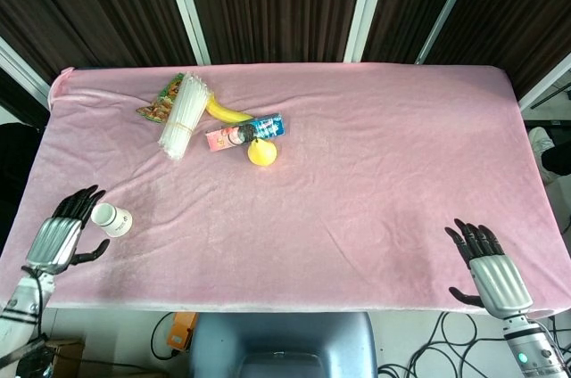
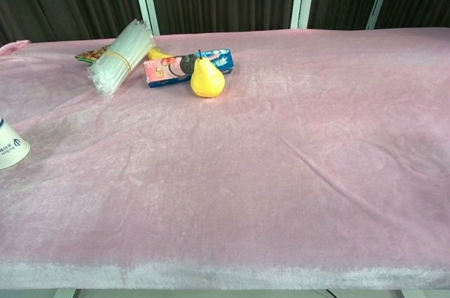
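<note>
The left hand (image 1: 59, 237) lies at the table's (image 1: 375, 164) eight o'clock edge, its fingers spread and holding nothing. Just beside its fingertips, toward two o'clock of the hand, stands a small white paper cup (image 1: 112, 218), upside down on the pink cloth; whether the fingertips touch it cannot be told. The chest view shows only the cup (image 2: 10, 148) at its left border, not the hand.

The right hand (image 1: 488, 269) rests at the table's four o'clock corner, fingers spread apart and empty, well apart from everything else.

Toward eleven o'clock on the table lies a cluster: a bundle of clear straws (image 1: 184, 116) resting over a snack packet (image 1: 159, 102), a banana (image 1: 227, 113) just beside the bundle, a blue and pink biscuit box (image 1: 243, 133) touching the banana's tip, and a yellow pear (image 1: 261, 152) standing against the box's near side.
</note>
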